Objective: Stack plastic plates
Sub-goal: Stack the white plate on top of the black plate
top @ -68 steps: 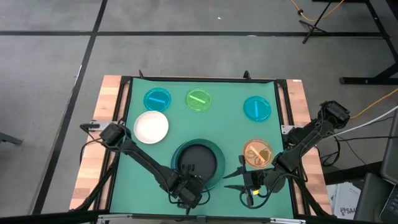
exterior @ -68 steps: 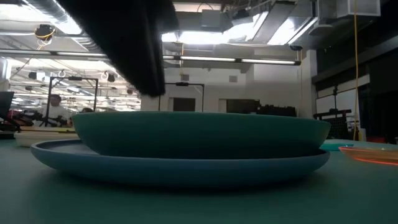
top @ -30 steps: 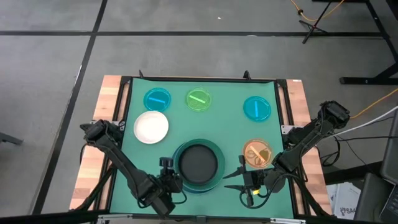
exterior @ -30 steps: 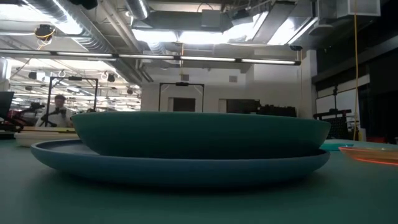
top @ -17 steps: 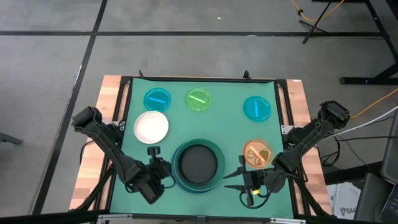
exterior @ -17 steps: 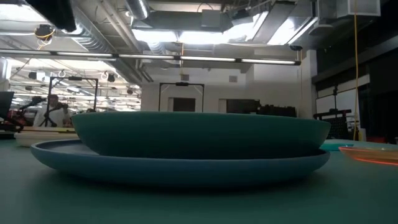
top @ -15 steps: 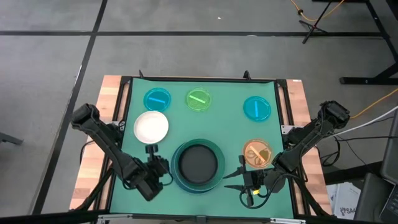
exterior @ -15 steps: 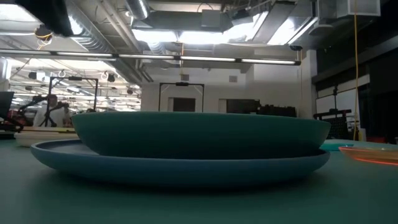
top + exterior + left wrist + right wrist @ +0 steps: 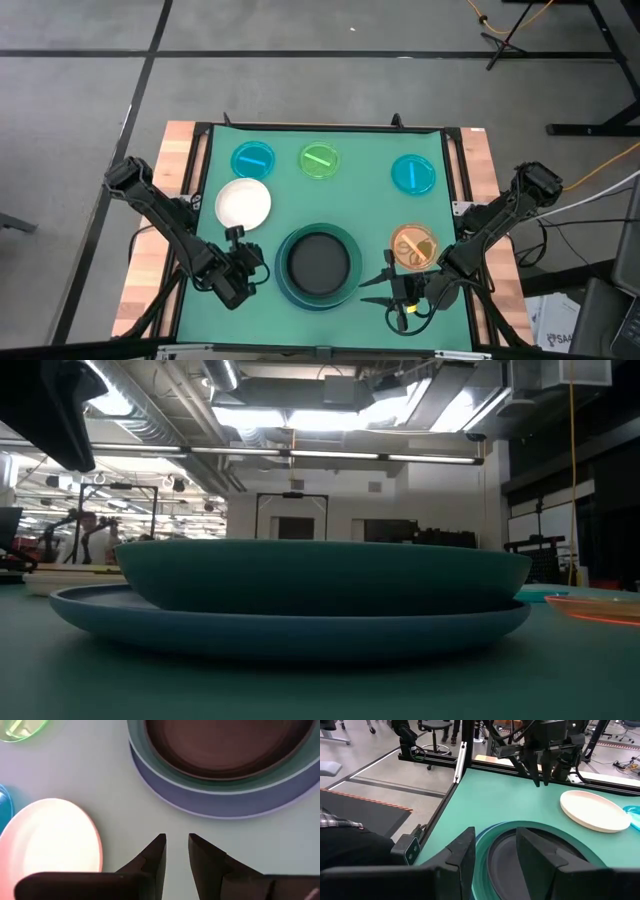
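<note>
Green mat on a wood-edged table, grey floor around, workshop hall behind.
Left gripper hovers at 8 o'clock, jaws slightly apart, empty, between the white plate and the centre stack: black plate in teal-green plate on light-blue plate. Right gripper waits at 5 o'clock, parted, empty, beside the orange plate. Blue plates and green plate line 12 o'clock; mat bare between.
</note>
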### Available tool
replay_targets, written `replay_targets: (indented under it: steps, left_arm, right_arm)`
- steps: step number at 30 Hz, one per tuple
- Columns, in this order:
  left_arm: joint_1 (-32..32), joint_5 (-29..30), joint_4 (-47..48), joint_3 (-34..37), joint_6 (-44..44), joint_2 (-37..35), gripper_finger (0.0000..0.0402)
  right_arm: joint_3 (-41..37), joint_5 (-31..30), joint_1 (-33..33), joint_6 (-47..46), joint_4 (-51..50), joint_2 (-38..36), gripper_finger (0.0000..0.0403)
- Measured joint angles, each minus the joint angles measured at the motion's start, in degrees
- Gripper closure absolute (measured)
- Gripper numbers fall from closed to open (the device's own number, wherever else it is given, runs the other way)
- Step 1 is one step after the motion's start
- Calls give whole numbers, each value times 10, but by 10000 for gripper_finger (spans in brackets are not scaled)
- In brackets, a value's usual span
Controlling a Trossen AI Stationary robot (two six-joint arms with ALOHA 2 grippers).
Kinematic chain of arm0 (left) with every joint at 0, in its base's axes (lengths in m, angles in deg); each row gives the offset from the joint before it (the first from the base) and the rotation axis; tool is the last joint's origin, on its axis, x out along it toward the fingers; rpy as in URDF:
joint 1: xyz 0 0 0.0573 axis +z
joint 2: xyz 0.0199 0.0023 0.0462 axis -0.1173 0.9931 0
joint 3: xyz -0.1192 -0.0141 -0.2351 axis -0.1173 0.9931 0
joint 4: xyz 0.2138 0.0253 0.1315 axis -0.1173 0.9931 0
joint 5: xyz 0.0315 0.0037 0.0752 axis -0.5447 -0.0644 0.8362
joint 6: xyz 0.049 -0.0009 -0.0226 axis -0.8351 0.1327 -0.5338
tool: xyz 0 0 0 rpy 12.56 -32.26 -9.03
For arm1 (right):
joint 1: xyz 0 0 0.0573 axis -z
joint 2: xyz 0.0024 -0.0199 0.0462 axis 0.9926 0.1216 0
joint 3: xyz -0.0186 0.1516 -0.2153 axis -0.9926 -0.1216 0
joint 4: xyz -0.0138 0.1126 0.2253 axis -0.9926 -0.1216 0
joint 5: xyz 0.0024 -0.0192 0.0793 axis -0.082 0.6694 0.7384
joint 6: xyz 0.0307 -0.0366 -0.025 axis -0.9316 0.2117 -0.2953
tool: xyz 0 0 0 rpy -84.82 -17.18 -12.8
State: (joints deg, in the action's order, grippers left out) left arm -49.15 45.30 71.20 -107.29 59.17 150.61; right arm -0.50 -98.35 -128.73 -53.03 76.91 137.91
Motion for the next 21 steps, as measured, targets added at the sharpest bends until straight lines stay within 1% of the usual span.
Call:
replay_targets:
  steps: [5, 8, 11, 16, 18, 21]
  left_arm:
    - [9, 0, 1, 0, 2, 0, 326]
    - [21, -8, 2, 0, 4, 0, 317]
    - [39, -34, 7, 0, 4, 0, 294]
    - [72, -88, 18, 0, -12, 0, 244]
    - [81, -91, 23, 0, -21, 0, 227]
    - [91, -86, 23, 1, -49, 0, 213]
  right_arm:
    - [0, 0, 0, 0, 0, 0, 269]
    - [0, 0, 0, 0, 0, 0, 269]
    - [0, 0, 0, 0, 0, 0, 269]
    - [0, 0, 0, 0, 0, 0, 269]
    - [0, 0, 0, 0, 0, 0, 269]
    - [0, 0, 0, 0, 0, 0, 269]
